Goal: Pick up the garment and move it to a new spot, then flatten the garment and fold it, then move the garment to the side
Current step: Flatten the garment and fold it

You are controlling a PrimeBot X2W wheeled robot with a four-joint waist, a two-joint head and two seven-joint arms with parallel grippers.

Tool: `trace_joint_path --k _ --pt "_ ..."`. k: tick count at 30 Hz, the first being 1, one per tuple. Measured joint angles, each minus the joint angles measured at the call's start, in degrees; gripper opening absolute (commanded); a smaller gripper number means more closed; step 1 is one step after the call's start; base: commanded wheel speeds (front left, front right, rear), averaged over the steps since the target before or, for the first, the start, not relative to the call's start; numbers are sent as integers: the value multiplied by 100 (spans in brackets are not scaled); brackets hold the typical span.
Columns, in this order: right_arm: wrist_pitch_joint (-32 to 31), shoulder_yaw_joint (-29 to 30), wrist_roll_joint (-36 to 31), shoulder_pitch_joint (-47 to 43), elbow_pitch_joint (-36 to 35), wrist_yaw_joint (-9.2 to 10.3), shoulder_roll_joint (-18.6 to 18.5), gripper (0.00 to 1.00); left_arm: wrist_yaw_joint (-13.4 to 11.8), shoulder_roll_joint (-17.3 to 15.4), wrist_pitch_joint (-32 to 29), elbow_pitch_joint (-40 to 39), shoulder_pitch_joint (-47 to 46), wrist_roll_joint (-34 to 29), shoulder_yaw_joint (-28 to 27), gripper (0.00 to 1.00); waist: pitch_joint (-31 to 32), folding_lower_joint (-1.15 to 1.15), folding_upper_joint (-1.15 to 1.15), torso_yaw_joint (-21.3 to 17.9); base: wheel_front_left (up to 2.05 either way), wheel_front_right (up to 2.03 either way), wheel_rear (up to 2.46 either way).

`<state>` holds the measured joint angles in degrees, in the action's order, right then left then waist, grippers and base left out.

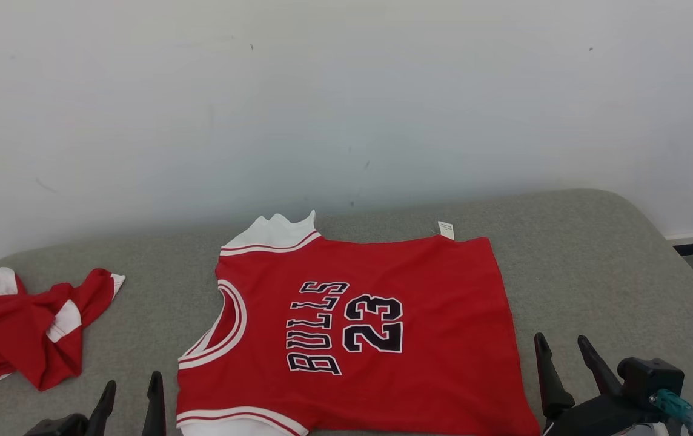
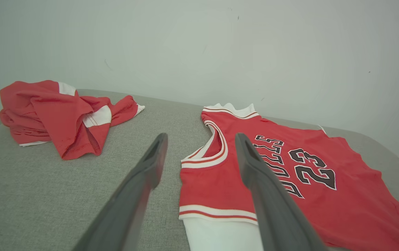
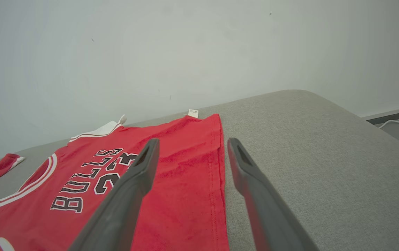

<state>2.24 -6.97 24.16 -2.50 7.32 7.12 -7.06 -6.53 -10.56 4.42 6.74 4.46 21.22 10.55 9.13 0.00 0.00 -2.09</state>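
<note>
Head view: the red jersey [image 1: 383,315] lies spread on the grey tabletop [image 1: 595,272], print up, turned sideways, with its white-trimmed opening [image 1: 225,321] towards the robot's left and the hem on the right. A small tag [image 1: 446,229] pokes out at the far hem corner. A second red garment [image 1: 25,327] sits crumpled well apart, far left. The left gripper [image 1: 133,380] and right gripper [image 1: 561,338] flank the jersey's near edge, both wide and empty.

Left wrist view: the left gripper's fingers [image 2: 150,167] stand spread, pointing over the trimmed opening; white cloth [image 2: 220,233] shows past the near shoulder band.

Right wrist view: the right gripper's fingers [image 3: 245,167] straddle the hem edge [image 3: 220,167], above the cloth and not gripping it.

The jersey looks nearly flat, so folding seems next. For a clean fold I'd pinch both near corners together, shoulder on the left and hem on the right. I'd catch every layer, lift low, and lay the near edge evenly onto the far one so the light creases don't get trapped
</note>
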Motion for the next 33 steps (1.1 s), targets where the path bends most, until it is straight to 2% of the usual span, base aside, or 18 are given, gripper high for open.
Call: trace_joint_path --k 23,27,33 --pt "181 147 -34 -46 264 1 37 100 0 56 -230 -12 26 29 32 100 -108 0 0 -53 0 0 0" --pt "97 124 -49 -43 297 0 12 100 8 85 -397 -45 119 100 104 100 -107 0 0 -49 0 0 0" --pt "-428 -25 -109 -40 433 -7 -172 100 55 85 -1128 19 184 259 204 100 -93 0 0 -45 0 0 0"
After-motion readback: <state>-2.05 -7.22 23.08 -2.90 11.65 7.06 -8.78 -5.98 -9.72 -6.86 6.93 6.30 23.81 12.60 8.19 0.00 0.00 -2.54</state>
